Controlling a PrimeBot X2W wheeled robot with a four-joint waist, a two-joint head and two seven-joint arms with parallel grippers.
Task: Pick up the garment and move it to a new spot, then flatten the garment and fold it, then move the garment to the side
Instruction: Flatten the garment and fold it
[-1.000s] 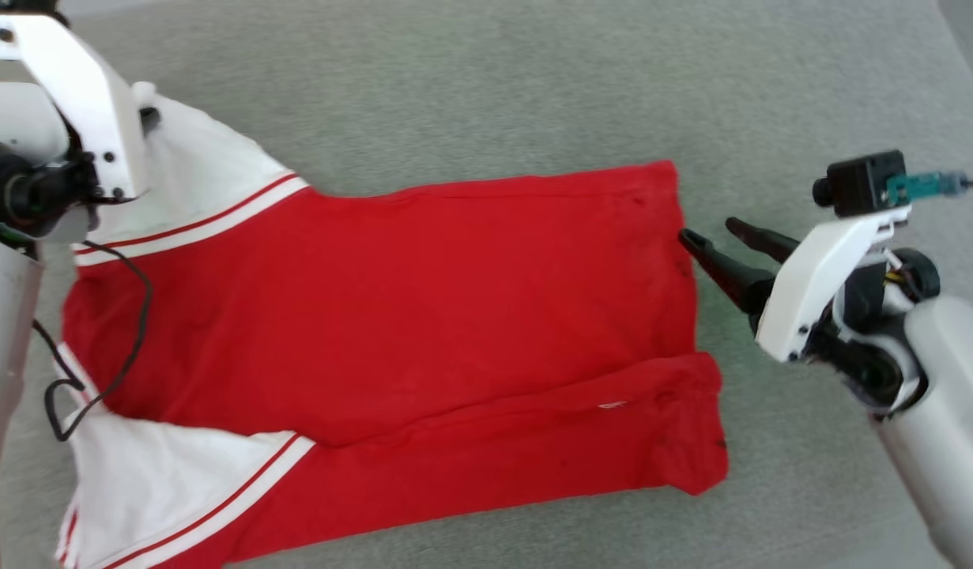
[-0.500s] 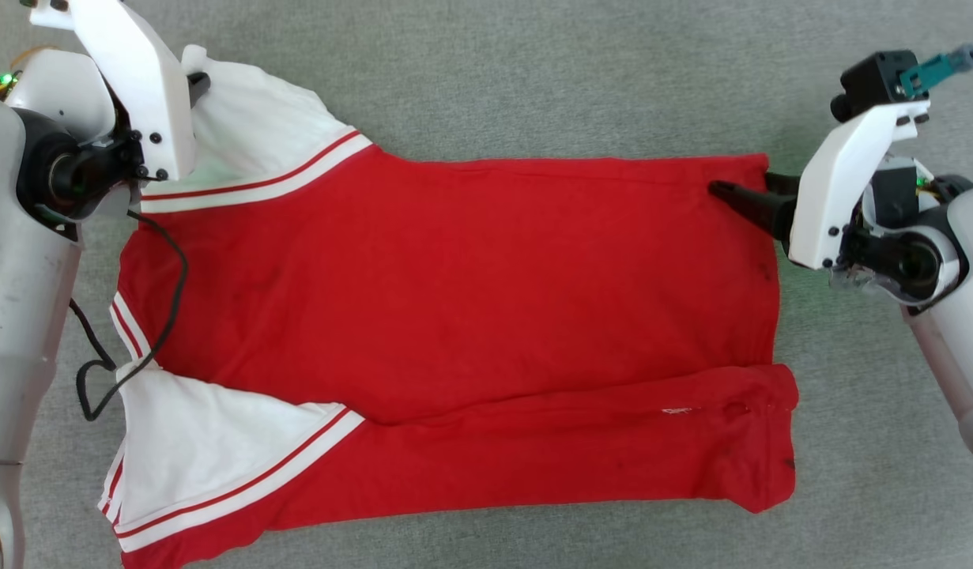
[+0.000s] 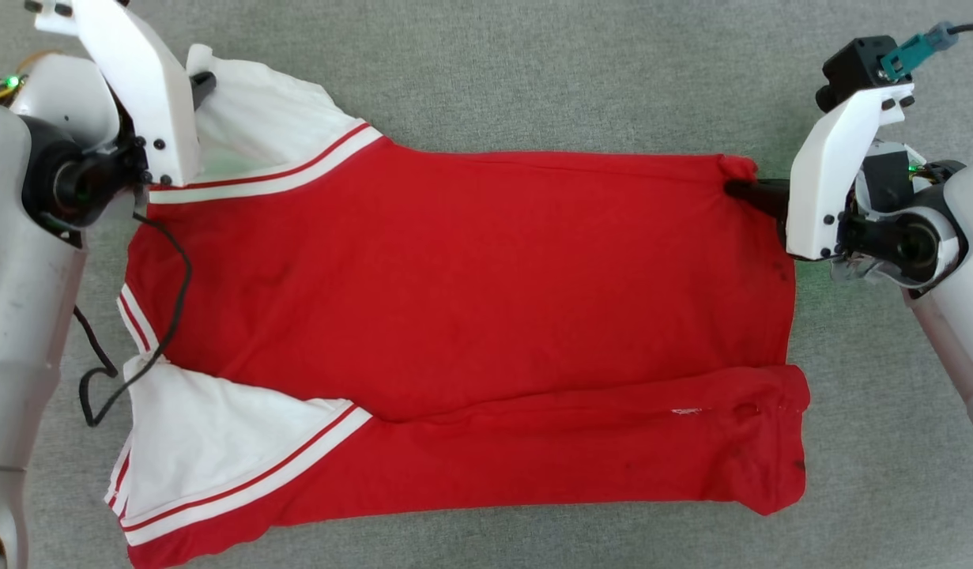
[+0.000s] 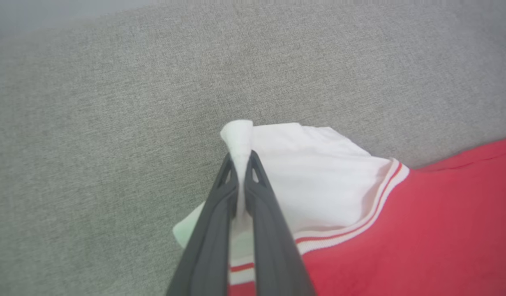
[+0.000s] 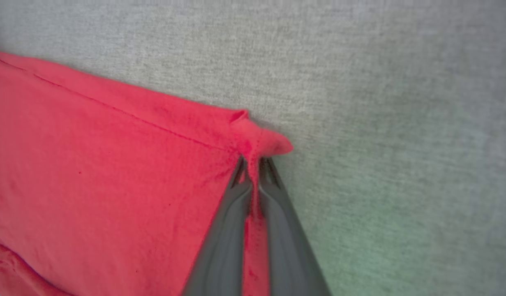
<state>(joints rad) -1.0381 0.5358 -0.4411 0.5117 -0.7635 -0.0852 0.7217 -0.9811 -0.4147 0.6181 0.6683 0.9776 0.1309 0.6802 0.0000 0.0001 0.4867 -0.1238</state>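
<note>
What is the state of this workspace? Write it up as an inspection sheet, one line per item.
Surface: grey woven cloth, flat.
Job's things: garment spread out, sleeves toward the robot's left, near long edge folded over the body.
Clutter: nothing seen.
Grippers: left gripper shut on the tip of the far white sleeve; right gripper shut on the garment's far hem corner, which bunches up.
Cables: black cable hangs from the left arm and loops over the garment's collar end; another runs from the teal plug at the right wrist.
Surroundings: nothing seen.
</note>
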